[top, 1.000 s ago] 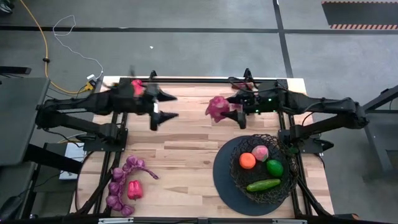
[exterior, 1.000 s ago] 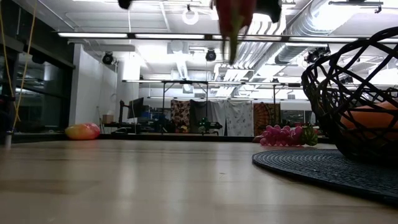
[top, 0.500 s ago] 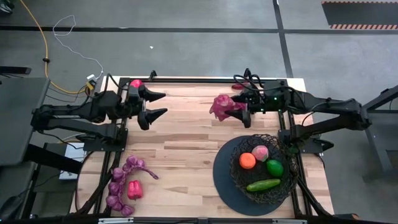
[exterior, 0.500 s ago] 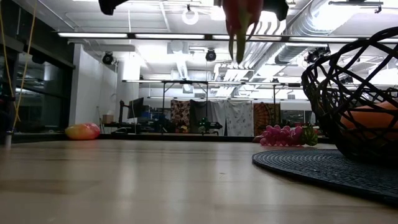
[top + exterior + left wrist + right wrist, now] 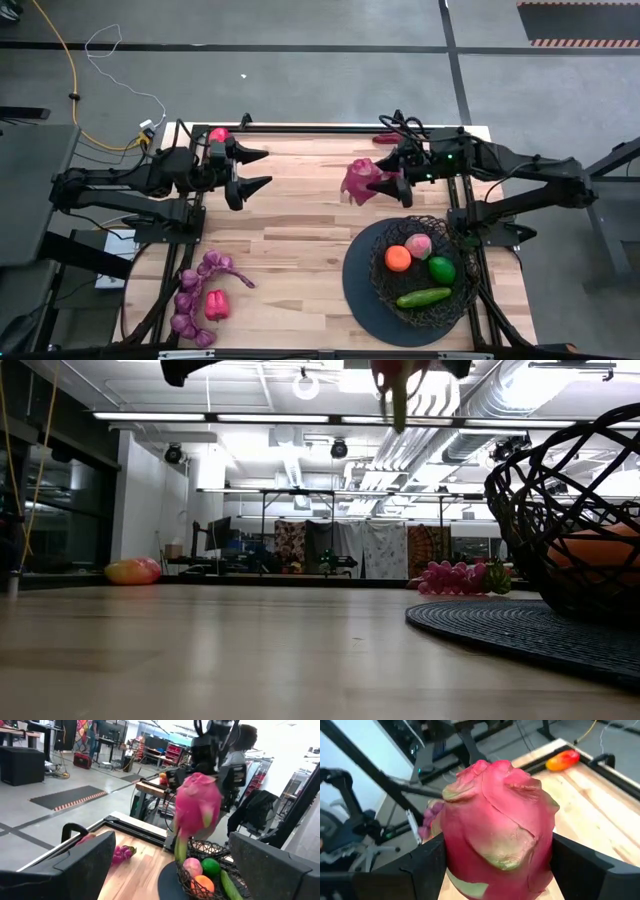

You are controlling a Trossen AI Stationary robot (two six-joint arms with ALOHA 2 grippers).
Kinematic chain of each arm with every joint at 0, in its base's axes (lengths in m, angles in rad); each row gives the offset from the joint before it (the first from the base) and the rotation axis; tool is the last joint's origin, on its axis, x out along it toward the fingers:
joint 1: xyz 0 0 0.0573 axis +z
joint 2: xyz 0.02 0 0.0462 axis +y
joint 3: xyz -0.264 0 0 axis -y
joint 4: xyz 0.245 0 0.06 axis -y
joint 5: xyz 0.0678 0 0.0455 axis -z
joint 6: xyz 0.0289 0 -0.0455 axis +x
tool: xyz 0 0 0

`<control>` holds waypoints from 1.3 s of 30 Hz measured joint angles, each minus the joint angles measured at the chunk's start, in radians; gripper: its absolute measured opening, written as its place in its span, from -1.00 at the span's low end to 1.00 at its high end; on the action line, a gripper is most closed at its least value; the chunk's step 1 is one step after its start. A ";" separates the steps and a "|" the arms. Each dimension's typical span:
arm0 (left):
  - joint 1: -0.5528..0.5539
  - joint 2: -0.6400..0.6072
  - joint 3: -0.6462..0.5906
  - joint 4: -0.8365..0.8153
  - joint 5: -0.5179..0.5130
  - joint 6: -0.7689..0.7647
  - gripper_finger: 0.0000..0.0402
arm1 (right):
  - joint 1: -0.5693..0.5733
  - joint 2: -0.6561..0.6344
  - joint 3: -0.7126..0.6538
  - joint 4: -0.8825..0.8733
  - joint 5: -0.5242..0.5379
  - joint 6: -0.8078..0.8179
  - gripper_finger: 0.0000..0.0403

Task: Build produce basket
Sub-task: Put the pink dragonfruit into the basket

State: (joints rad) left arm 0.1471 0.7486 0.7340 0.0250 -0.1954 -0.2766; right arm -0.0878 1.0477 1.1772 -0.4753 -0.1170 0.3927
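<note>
Wooden worktop (image 5: 300,230), seen from above, with the basket (image 5: 424,262) on its dark round base at the right-hand near corner. You have the right gripper (image 5: 385,181) raised above the worktop, its fingers closed around the pink dragon fruit (image 5: 357,178); the right wrist view shows the fruit filling the space between both fingers (image 5: 580,865). The basket lies just beyond the fruit toward the near edge and slightly to the right, so the carry you need looks short, and the right arm is plainly the nearer one. The fruit's long axis hangs roughly vertical, green tip downward, as the left wrist view shows. Already in the basket: an orange (image 5: 398,258), a peach (image 5: 418,245), a green ball (image 5: 441,268) and a cucumber (image 5: 423,297). Your left gripper (image 5: 250,170) waits at the far left of the worktop, fingers spread wide and empty, next to a red and yellow fruit (image 5: 217,134) at the far edge. A string of purple onions and a red pepper (image 5: 216,305) remain on the near left, well apart from the basket. Grapes lie at the far right edge.
</note>
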 joint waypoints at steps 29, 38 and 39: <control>0.001 0.000 0.000 -0.002 -0.002 0.001 0.88 | 0.589 0.141 -0.081 -0.587 -0.074 0.716 0.48; 0.001 0.000 0.000 -0.002 -0.002 0.001 0.88 | 0.589 0.322 -0.078 -0.590 -0.075 0.591 0.48; 0.001 0.000 0.000 -0.002 -0.002 0.001 0.88 | 0.589 0.339 -0.078 -0.590 -0.075 0.573 0.48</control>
State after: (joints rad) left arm 0.1479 0.7486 0.7341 0.0229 -0.1974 -0.2760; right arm 0.5007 1.3871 1.0988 -1.0649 -0.1925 0.9660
